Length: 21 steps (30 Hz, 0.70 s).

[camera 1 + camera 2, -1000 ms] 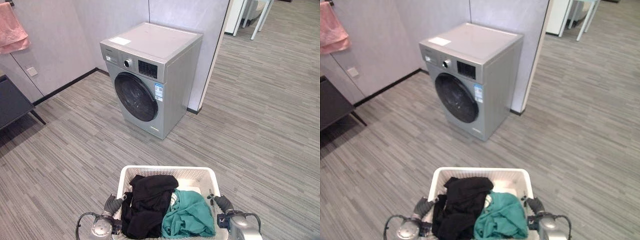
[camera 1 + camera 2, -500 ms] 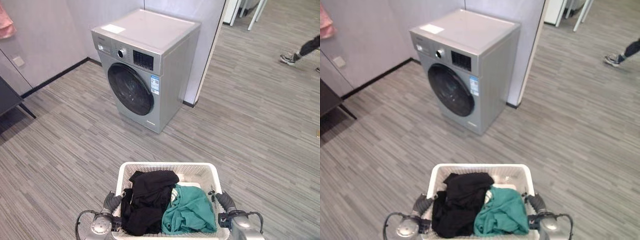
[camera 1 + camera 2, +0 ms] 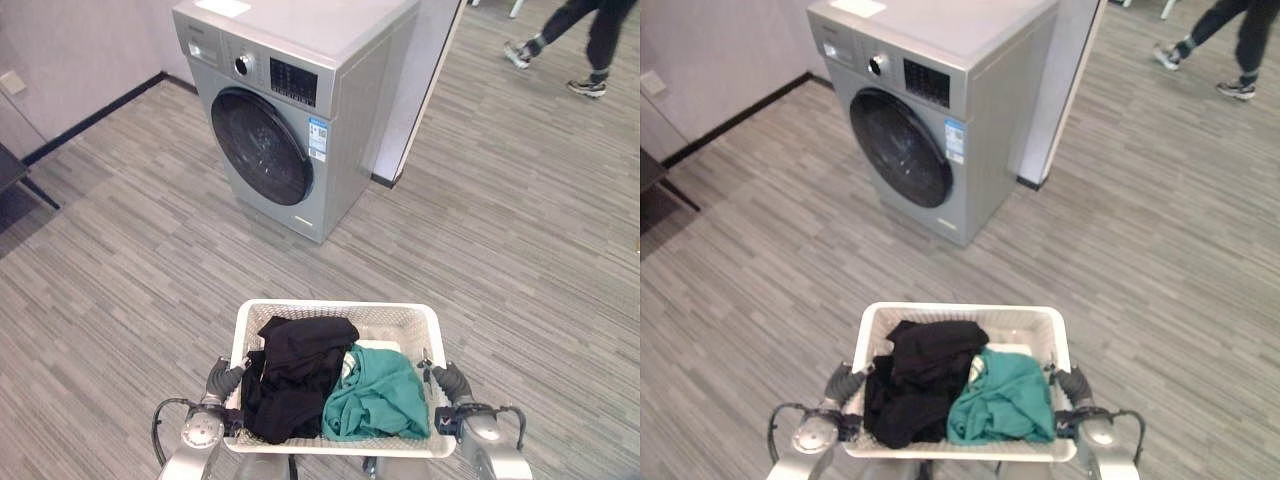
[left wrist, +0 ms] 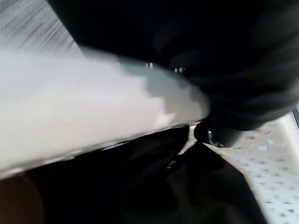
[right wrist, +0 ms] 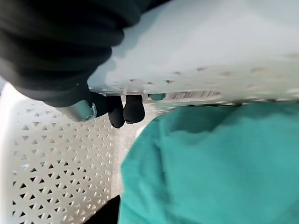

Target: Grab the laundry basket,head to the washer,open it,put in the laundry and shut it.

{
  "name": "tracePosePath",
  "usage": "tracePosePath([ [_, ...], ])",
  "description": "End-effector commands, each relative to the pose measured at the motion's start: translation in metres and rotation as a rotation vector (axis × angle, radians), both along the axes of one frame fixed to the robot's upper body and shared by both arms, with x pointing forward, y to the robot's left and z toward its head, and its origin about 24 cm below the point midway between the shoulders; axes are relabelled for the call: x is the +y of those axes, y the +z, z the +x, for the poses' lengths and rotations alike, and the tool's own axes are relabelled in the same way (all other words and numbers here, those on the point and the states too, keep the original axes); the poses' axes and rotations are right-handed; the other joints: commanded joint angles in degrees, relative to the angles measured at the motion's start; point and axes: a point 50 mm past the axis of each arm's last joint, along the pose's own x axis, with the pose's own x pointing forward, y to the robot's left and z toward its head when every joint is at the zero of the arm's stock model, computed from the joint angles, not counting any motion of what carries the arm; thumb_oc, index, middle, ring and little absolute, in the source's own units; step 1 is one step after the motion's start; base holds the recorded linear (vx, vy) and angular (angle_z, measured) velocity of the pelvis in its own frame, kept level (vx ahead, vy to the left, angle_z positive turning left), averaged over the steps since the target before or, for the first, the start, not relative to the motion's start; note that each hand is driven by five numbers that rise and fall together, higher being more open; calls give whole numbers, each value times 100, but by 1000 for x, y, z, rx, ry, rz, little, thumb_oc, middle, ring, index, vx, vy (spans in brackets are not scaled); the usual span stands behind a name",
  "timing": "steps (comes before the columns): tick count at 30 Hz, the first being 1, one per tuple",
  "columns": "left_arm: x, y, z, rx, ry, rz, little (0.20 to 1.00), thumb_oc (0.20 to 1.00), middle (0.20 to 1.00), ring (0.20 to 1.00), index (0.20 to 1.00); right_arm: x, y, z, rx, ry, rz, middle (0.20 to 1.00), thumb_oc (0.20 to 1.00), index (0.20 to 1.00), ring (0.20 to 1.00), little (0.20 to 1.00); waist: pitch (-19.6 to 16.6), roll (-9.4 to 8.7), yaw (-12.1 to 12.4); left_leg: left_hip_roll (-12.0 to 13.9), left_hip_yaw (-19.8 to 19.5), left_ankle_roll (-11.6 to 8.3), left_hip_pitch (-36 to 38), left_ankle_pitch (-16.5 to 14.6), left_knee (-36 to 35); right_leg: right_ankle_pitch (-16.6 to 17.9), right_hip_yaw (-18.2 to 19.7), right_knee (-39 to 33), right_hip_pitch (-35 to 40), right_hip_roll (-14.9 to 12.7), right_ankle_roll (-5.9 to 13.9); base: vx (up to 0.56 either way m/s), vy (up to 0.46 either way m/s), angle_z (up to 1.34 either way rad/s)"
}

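Since a second ago your view has closed in on the washer (image 3: 290,130) and tipped down, so its door now sits high in the picture and a person's legs (image 3: 575,40) have come into the far right corner; the basket has kept its place between your hands. Nearest you, the white laundry basket (image 3: 335,312) is carried in front of the body, off the floor, with your left hand (image 3: 224,380) on its left rim and your right hand (image 3: 452,383) on its right rim. In the right wrist view the dark fingertips (image 5: 133,108) curl over the rim and hook inside the perforated wall, so that hand is clamped on the basket; the left wrist view shows a dark finger (image 4: 224,133) wrapped under the rim in the same way. Inside lie a black garment (image 3: 292,385) on the left and a teal garment (image 3: 376,400) on the right, both limp and light. You can judge the basket itself as stiff, thin plastic, light but likely to flex and a little slick, so keep both grips on the rolled rim and level. Beyond it, bare grey floor (image 3: 150,250) separates you from the washer, whose round dark door (image 3: 262,146) is closed. The step in hand is the walk up to it.
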Motion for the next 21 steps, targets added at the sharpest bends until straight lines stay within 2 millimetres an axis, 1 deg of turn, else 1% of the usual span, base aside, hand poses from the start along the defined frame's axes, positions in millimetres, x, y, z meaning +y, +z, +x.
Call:
tracePosePath([
  [1,61,24,-10,-85,216,124,200,200,200,200,200,-40,20,5,-88,-123,-89,200,200,200,200,200,-224,101,76,241,221,-24,429,-434,-401,-153,-15,-640,-109,178,489,249,83,-44],
  [2,62,24,-11,-86,220,123,200,200,200,200,200,-40,22,7,-100,-119,-91,200,200,200,200,200,-216,113,64,206,221,-36,496,-441,-473,-90,-58,-899,-152,223,494,338,30,-22],
  [3,65,25,-10,-94,234,121,200,200,200,200,200,-39,30,13,-139,-108,-96,200,200,200,200,200,-201,114,54,153,230,-68,602,-543,-513,32,-252,-1737,-293,307,538,244,2,5],
  [4,65,25,-10,-94,234,121,200,200,200,200,200,-39,30,13,-139,-107,-96,200,200,200,200,200,-200,129,50,172,229,-73,605,-546,-511,61,-270,-1796,-259,334,532,244,-7,1],
  [5,64,25,-10,-95,237,117,200,200,200,200,200,-38,33,15,-151,-95,-102,200,200,200,200,200,-201,129,43,151,238,-80,633,-603,-485,151,-374,-2137,-286,390,555,159,-7,-2],
  [6,63,25,-9,-97,234,115,200,200,200,200,200,-37,35,17,-161,-85,-105,200,200,200,200,200,-213,125,32,129,241,-84,665,-656,-469,156,-413,-2338,-318,432,561,252,-6,-6],
  [7,62,24,-7,-99,230,113,200,200,200,200,200,-35,38,18,-175,-74,-108,200,200,200,200,200,-230,118,0,89,217,-74,686,-725,-424,172,-364,-2444,-335,518,564,302,5,7],
  [9,54,24,1,-102,195,116,200,200,200,200,200,-37,39,15,-184,-82,-105,200,200,200,200,200,-304,100,-148,-16,88,-40,730,-975,-219,84,83,-2333,-305,766,488,359,-2,15],
  [10,46,23,6,-109,166,105,200,200,200,200,200,-40,39,11,-183,-89,-117,200,200,200,200,200,-399,91,-237,-67,57,-201,620,-961,330,25,139,-2122,-298,810,298,382,-119,43],
  [11,41,24,12,-117,152,101,200,200,200,200,200,-41,39,11,-181,-96,-122,200,200,200,200,200,-427,116,-313,123,116,-412,388,-784,1008,-44,92,-2039,-201,862,176,271,-146,70],
  [12,41,24,12,-117,152,101,200,200,200,200,200,-42,39,11,-181,-96,-122,200,200,200,200,200,-435,130,-329,145,97,-421,344,-812,1069,-48,69,-2039,-208,871,169,177,-159,131],
  [13,39,25,14,-123,146,88,200,200,200,200,200,-43,38,9,-171,-101,-120,200,200,200,200,200,-440,138,-405,532,280,-649,-35,-534,2001,-155,-62,-2038,-3,923,4,269,-185,141],
  [14,37,27,14,-141,154,52,200,200,200,200,200,-43,38,9,-175,-110,-115,200,200,200,200,200,-359,225,-329,971,382,-945,-415,11,3398,-469,-204,-2106,420,1177,-215,265,-189,122],
  [15,37,27,14,-141,154,52,200,200,200,200,200,-44,38,9,-175,-111,-115,200,200,200,200,200,-352,254,-334,1018,357,-968,-446,-11,3463,-471,-220,-2118,428,1218,-235,277,-158,35],
  [16,35,26,16,-140,150,51,200,200,200,200,200,-43,36,9,-168,-117,-110,200,200,200,200,200,-307,216,-307,1117,399,-995,-605,110,3780,-576,-204,-2204,587,1312,-350,161,-106,-32],
  [17,36,28,16,-141,150,52,200,200,200,200,200,-45,32,5,-145,-137,-103,200,200,200,200,200,-293,142,-331,1556,655,-949,-765,214,3717,-672,-307,-2336,757,1313,-385,183,-101,-62],
  [18,36,28,16,-140,151,53,200,200,200,200,200,-45,31,5,-144,-137,-103,200,200,200,200,200,-294,159,-326,1581,650,-970,-740,196,3712,-695,-303,-2340,778,1343,-379,199,17,-55],
  [19,36,28,17,-142,154,49,200,200,200,200,200,-46,28,2,-132,-148,-101,200,200,200,200,200,-300,69,-319,2015,826,-889,-742,138,3051,-756,-314,-2367,902,1184,-290,167,129,-9],
  [20,37,29,18,-147,157,51,200,200,200,200,200,-46,28,2,-130,-149,-101,200,200,200,200,200,-307,35,-287,2047,727,-861,-767,143,2569,-781,-232,-2367,930,1139,-242,153,132,23],
  [21,37,29,18,-146,157,51,200,200,200,200,200,-46,28,2,-130,-149,-101,200,200,200,200,200,-310,18,-288,2019,741,-855,-739,164,2518,-782,-229,-2366,931,1120,-236,162,251,13],
])
